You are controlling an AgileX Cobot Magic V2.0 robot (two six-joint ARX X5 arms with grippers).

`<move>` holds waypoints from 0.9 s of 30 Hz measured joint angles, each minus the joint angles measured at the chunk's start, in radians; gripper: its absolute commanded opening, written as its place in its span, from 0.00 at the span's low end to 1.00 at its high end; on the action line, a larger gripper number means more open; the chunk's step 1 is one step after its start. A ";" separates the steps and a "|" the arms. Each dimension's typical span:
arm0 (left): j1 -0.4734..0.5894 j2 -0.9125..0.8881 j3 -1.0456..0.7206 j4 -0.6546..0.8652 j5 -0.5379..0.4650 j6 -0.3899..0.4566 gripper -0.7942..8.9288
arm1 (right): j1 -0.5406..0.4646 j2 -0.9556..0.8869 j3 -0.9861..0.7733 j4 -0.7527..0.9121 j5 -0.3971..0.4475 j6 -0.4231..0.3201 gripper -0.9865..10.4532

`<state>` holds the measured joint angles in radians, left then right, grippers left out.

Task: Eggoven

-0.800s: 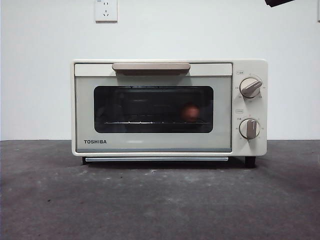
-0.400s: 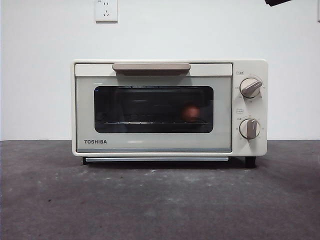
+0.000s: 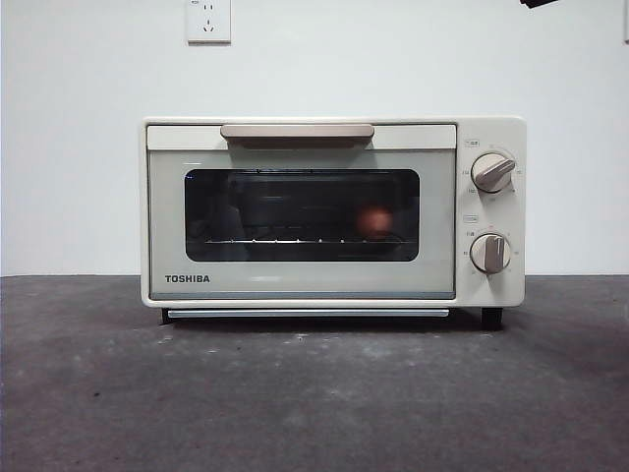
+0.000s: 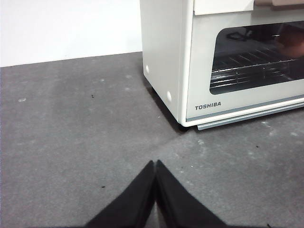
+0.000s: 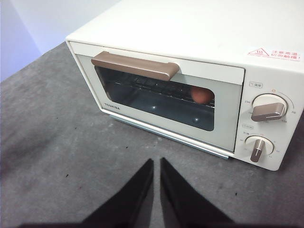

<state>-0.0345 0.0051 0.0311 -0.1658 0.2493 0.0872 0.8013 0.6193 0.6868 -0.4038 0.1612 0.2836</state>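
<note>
The cream TOSHIBA toaster oven (image 3: 305,280) stands in the middle of the dark table with its glass door closed. The reddish-brown egg (image 3: 374,221) lies on the wire rack inside, toward the right, seen through the glass. It also shows in the right wrist view (image 5: 202,95). My left gripper (image 4: 155,162) is shut and empty, low over the table and off the oven's (image 4: 166,57) left front corner. My right gripper (image 5: 156,161) is shut and empty, raised in front of the oven (image 5: 199,28), apart from its handle (image 5: 135,66).
Two knobs (image 3: 491,172) (image 3: 489,253) sit on the oven's right panel. A wall socket (image 3: 208,20) is on the white wall behind. A black arm tip (image 3: 536,3) shows at the top right corner of the front view. The grey table (image 3: 314,393) stretches in front of the oven.
The black arm tip at the top right corner of the front view has drawn upward and shows smaller. The oven and egg have not moved.
</note>
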 measured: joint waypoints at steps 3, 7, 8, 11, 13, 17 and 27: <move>0.000 0.000 0.000 0.000 0.000 0.000 0.09 | 0.000 0.000 0.000 0.000 0.000 0.000 0.09; 0.000 0.000 0.000 0.000 0.000 0.000 0.09 | 0.000 0.000 0.000 0.000 0.000 0.000 0.09; 0.000 0.000 0.000 0.000 0.000 0.000 0.09 | 0.000 0.000 0.000 0.002 0.004 0.000 0.09; 0.000 0.000 0.000 0.000 0.000 0.000 0.09 | -0.001 0.000 0.000 0.005 0.026 0.000 0.09; 0.000 0.000 0.000 0.000 0.000 0.000 0.09 | -0.018 -0.011 0.000 0.001 0.042 -0.016 0.09; 0.000 0.000 0.000 0.000 0.000 0.000 0.09 | -0.128 -0.089 -0.017 0.013 0.026 -0.087 0.09; 0.000 0.000 0.000 0.000 0.000 0.000 0.09 | -0.612 -0.340 -0.357 0.263 -0.263 -0.222 0.09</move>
<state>-0.0345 0.0051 0.0311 -0.1654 0.2493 0.0872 0.1898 0.2794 0.3302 -0.1406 -0.1020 0.0620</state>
